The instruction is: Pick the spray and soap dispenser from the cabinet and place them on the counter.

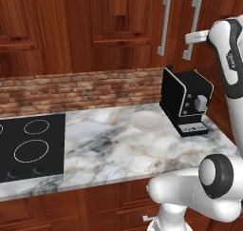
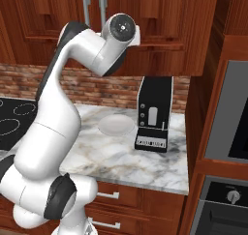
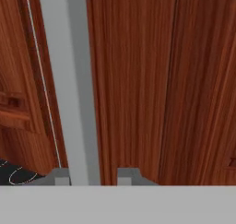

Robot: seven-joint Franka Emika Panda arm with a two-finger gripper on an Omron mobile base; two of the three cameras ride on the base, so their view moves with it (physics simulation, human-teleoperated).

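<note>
Two-door cabinet [image 1: 118, 25]: dark reddish wood, hung on the wall above the counter; doors closed, so inside hidden.
Counter [image 1: 118, 144]: white-and-grey veined marble, running along a brick backsplash [image 1: 85, 90].
Oven [image 2: 227, 132]: seen from the right base view alone, built into a tall wooden unit at the counter's right end, one knob below.
Cooktop [image 1: 28, 147]: black, set into the slab at its left end, ring marks and two knobs visible.
Coffee machine [image 1: 187, 101]: black, upright on the marble at the right, back to the wall.
Drawers [image 2: 121, 195]: under the slab, short silver pulls.
Plate [image 1: 148, 120]: white, flat on the marble, just left of the machine.
Handles [image 1: 164, 24]: two long vertical silver bars, side by side on the doors.
Gripper [image 3: 94, 176]: raised to the right-hand bar [image 1: 191, 28]; in the hand view, fingertips [image 3: 62, 176] straddling the bar, slightly parted, a sliver of wood showing between bar and one tip; not clamped.
</note>
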